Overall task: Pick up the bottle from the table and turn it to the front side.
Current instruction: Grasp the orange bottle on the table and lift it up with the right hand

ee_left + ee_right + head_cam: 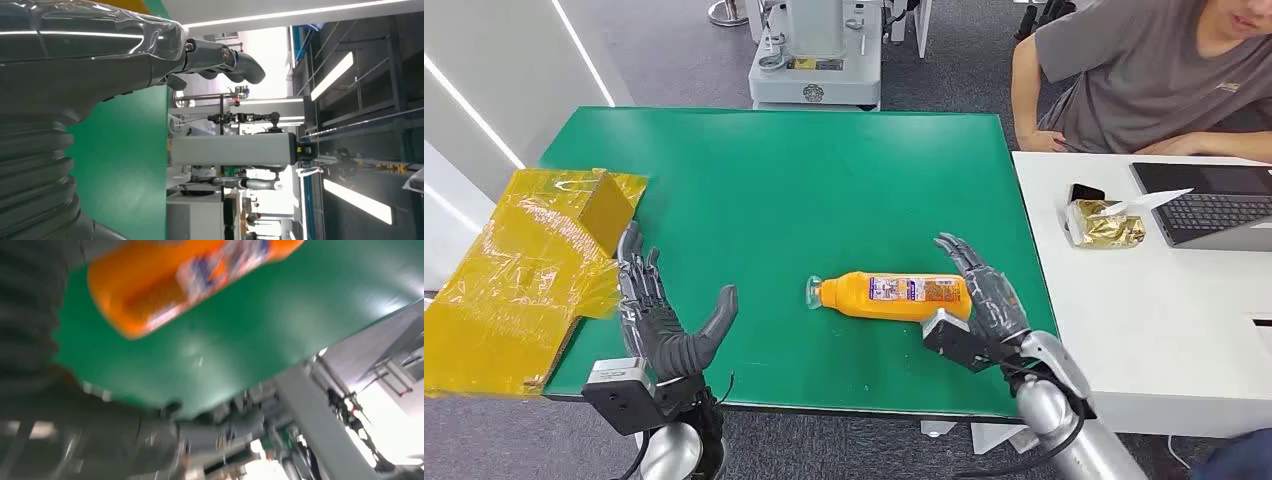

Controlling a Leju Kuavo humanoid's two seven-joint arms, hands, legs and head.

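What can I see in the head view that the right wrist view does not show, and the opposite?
Head view alone: the left hand open over the table, yellow packaging at the table's left edge, a person at a white desk with a laptop, and the right hand at the bottle's base. Right wrist view alone: more of the room beyond the table, blurred. Both: the orange bottle and the green table.

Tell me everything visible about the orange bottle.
The orange bottle lies on its side on the green table, its clear cap toward the robot's left and its base at the right hand. It looks plastic, with a white, blue and red label facing up. The hand's fingers are beside the base; they are not gripping it.
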